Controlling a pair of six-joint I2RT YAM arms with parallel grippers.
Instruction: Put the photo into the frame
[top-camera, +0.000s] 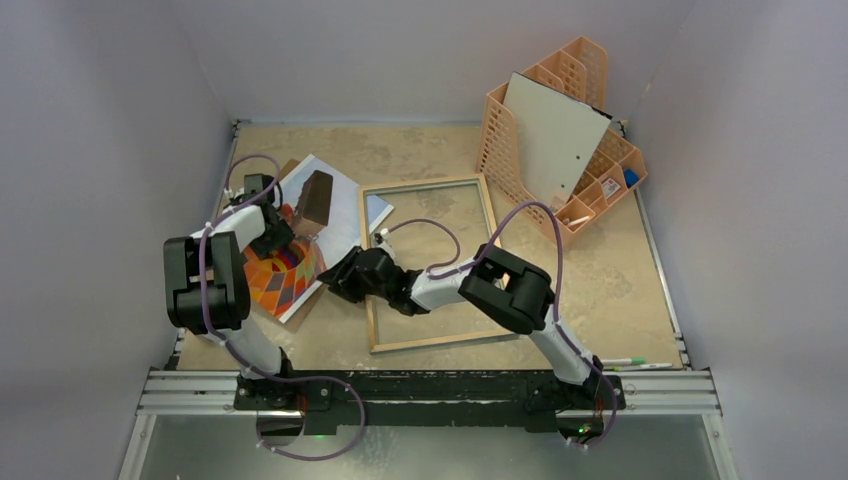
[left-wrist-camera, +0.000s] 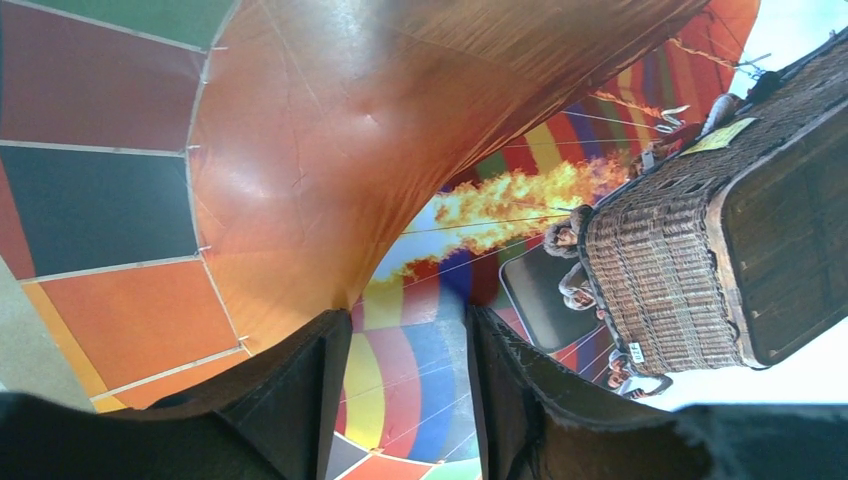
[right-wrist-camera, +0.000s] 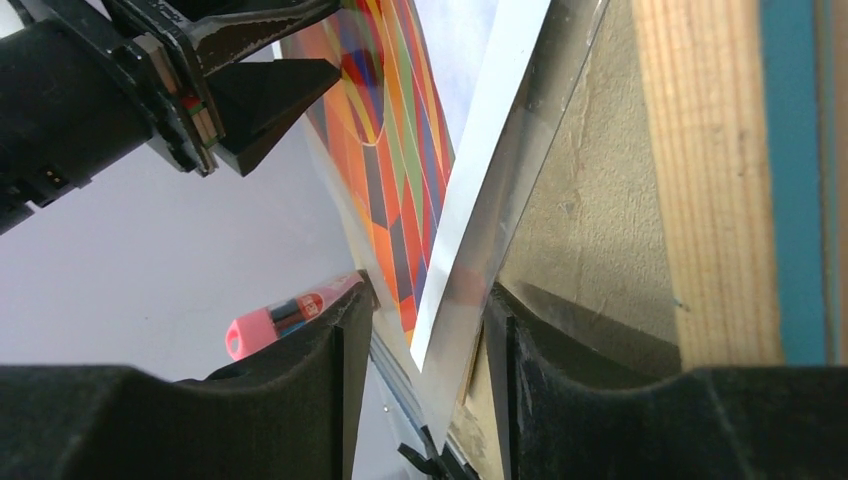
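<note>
- We are finding the photo (top-camera: 340, 205) lying left of centre in the overhead view, beside the frame (right-wrist-camera: 700, 180), which is resting back-up mid-table.
- The left gripper (left-wrist-camera: 405, 335) is hovering over the print, jaws apart, holding nothing.
- The right gripper (right-wrist-camera: 425, 305) is straddling the print's lower-right edge, jaws not clamped.
- We are judging the paper light, floppy and crease-prone, so it is best gripped by its white border.

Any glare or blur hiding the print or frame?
Top view: evenly lit, sharp. Left wrist view: sheen across the hot-air-balloon paper print, claw fingers dark and blurred. Right wrist view: silvery reflection beside the print's edge; wood-backed blue rectangular frame is sharp.
</note>
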